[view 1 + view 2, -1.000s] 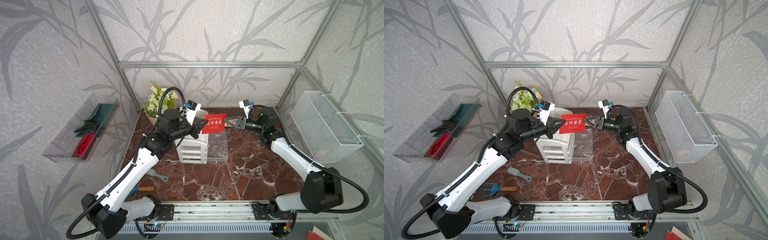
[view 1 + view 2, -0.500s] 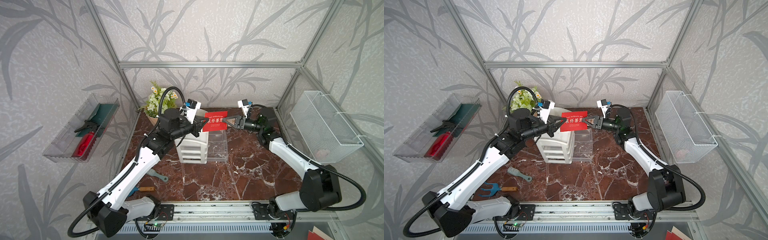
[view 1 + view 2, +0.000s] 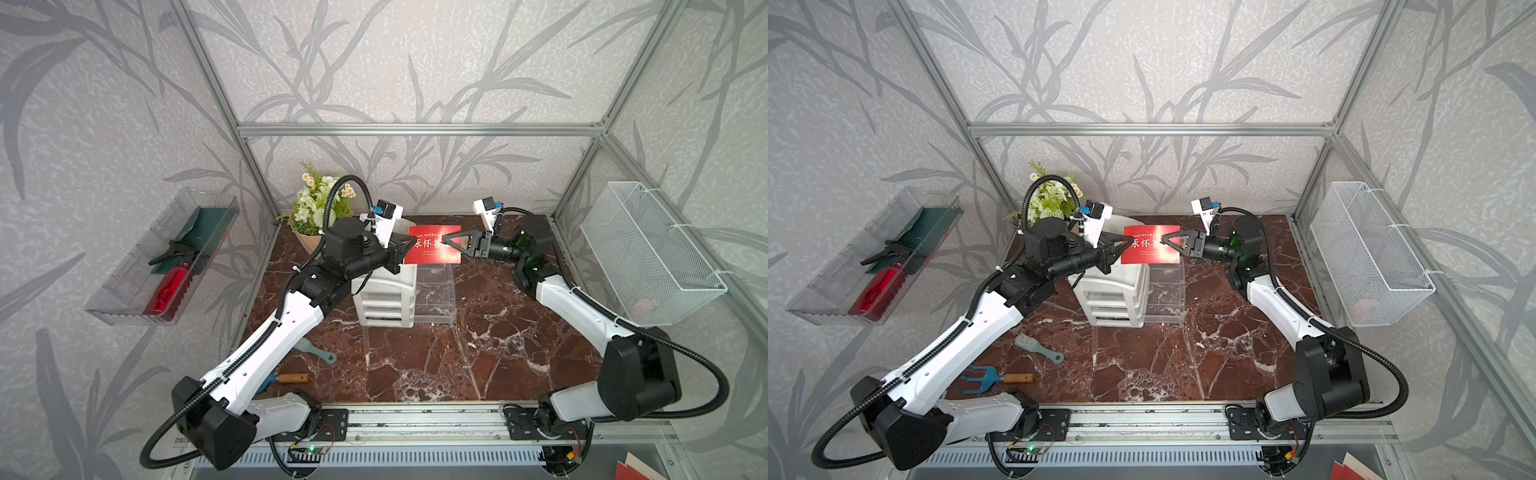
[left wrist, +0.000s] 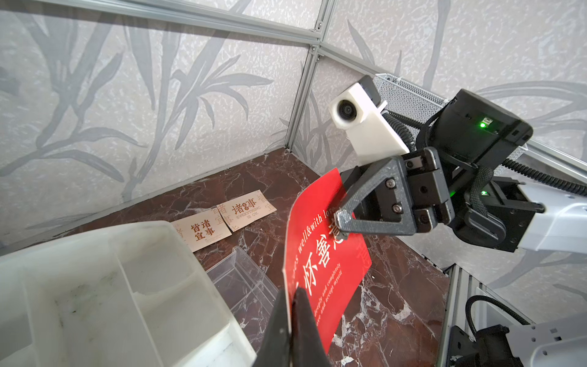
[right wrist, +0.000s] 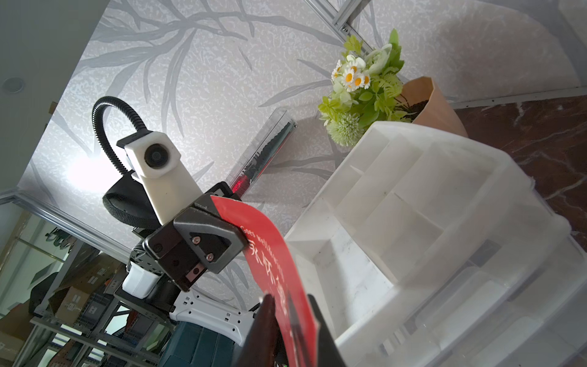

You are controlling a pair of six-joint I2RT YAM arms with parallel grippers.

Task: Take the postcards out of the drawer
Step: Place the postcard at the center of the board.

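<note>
Red postcard (image 3: 432,249) hangs in the air above the white drawer unit (image 3: 384,291) and its pulled-out clear drawer (image 3: 434,291), toward the far edge of the desk (image 3: 457,353). Left pincer (image 3: 409,245) is pressed together on one short edge of the card; right pincer (image 3: 445,240) straddles the opposite edge with jaws narrow, firm contact not determinable. Two cream postcards (image 4: 206,230) lie flat just beside each other on the desk by the far edge, behind the unit.
</note>
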